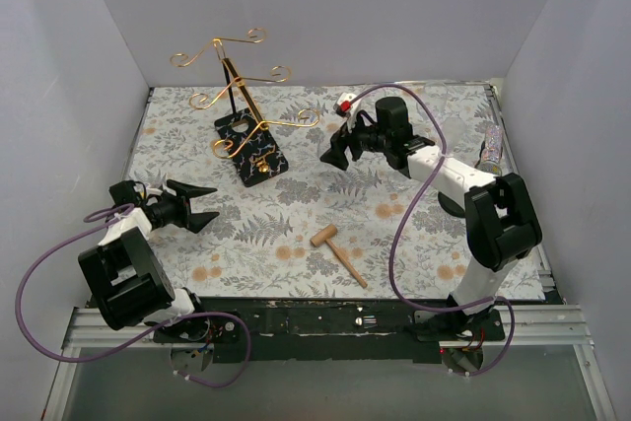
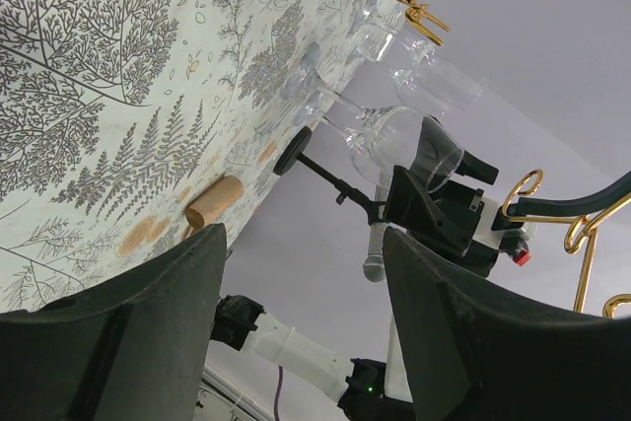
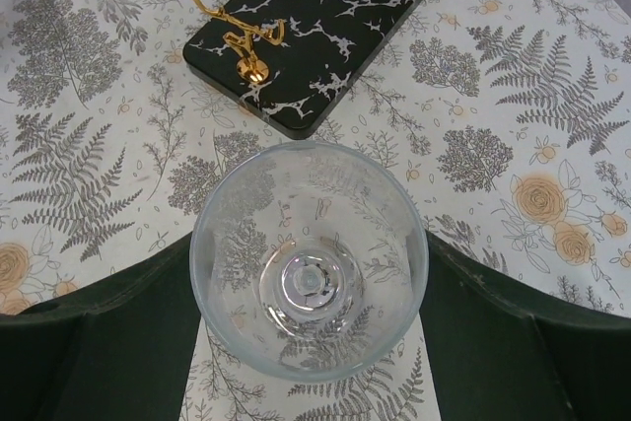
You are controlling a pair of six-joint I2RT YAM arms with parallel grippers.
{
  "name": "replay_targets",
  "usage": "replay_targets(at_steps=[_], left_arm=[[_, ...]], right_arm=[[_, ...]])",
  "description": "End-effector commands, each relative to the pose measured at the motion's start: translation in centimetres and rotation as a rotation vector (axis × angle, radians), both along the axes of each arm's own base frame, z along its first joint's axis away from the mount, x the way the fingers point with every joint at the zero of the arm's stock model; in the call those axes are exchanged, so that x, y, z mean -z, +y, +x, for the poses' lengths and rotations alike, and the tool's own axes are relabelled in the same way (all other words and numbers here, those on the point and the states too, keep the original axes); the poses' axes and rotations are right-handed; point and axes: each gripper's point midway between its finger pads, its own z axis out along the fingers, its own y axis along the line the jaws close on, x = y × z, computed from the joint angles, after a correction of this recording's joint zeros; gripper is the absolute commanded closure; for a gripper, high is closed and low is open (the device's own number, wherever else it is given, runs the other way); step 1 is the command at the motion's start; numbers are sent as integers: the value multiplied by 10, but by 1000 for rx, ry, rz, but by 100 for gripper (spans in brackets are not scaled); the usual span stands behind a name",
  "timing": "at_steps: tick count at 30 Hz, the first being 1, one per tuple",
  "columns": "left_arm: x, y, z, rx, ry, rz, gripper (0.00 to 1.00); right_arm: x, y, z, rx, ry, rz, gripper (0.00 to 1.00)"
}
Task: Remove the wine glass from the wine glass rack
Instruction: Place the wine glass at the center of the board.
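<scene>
The wine glass [image 3: 309, 258] is clear and sits between the fingers of my right gripper [image 3: 309, 244], with its open mouth toward the camera. It is held by the bowl above the patterned mat, clear of the rack. It also shows in the left wrist view [image 2: 389, 140]. The wine glass rack [image 1: 242, 76] is thin gold wire with scrolled arms on a black base [image 1: 251, 150]. It stands left of my right gripper [image 1: 333, 150], and no glass shows on its arms. My left gripper [image 1: 192, 206] is open and empty, low at the left.
A wooden mallet [image 1: 335, 248] lies on the mat near the front middle. A glittery microphone [image 1: 490, 145] sits at the right edge. White walls enclose the table on three sides. The rack's base [image 3: 315, 36] lies just beyond the glass.
</scene>
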Motion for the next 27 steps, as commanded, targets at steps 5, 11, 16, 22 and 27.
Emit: replay_targets(at_steps=[5, 11, 16, 22, 27], left_arm=[[-6, 3, 4, -4, -26, 5, 36], [-8, 3, 4, -4, -29, 3, 35], [-9, 2, 3, -3, -30, -7, 34], [-9, 4, 7, -14, -36, -17, 33], [-10, 5, 11, -15, -42, -19, 33]], right_arm=[[-41, 32, 12, -37, -119, 69, 62], [-27, 35, 18, -5, -77, 32, 42], [-26, 30, 19, 16, -81, 1, 16], [-31, 23, 11, -13, -91, -40, 13], [-22, 22, 6, -27, -69, -56, 12]])
